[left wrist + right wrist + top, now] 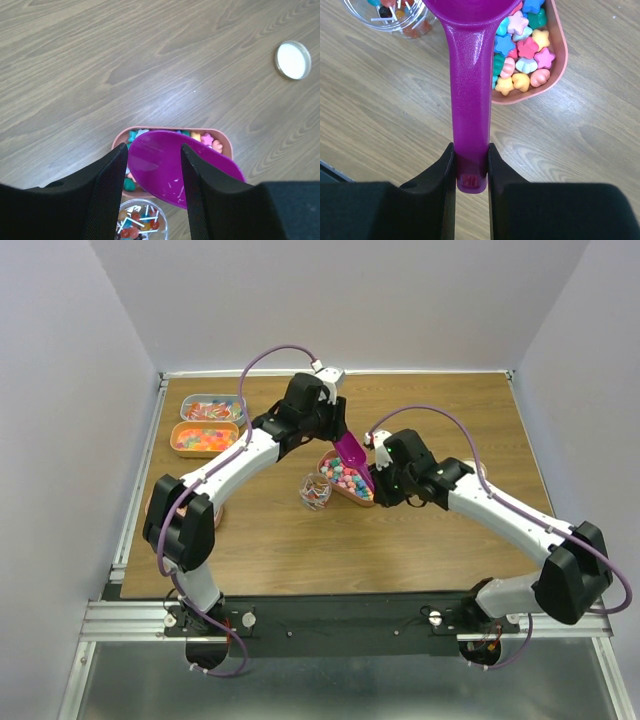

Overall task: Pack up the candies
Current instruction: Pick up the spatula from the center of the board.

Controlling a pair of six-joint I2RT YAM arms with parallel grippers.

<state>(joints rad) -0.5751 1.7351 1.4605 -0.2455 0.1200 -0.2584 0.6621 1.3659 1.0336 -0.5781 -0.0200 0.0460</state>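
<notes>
A magenta scoop (470, 75) hangs tilted over a pink oval tray (561, 55) filled with pastel star and shell candies (525, 50). My right gripper (471, 150) is shut on the end of the scoop's handle. In the top view it (378, 472) sits just right of the tray (352, 500). My left gripper (154, 150) is open above the scoop's bowl (155, 170); the bowl runs on behind the right finger (200, 180). A clear jar (142, 220) holding several small sweets stands beside the tray.
Two more trays stand at the back left, one with red-orange wrapped pieces (210, 408) and one with orange-yellow gummies (205, 438). A round cream lid (292, 60) lies on the wooden table (300, 550). White walls close in the left, right and back.
</notes>
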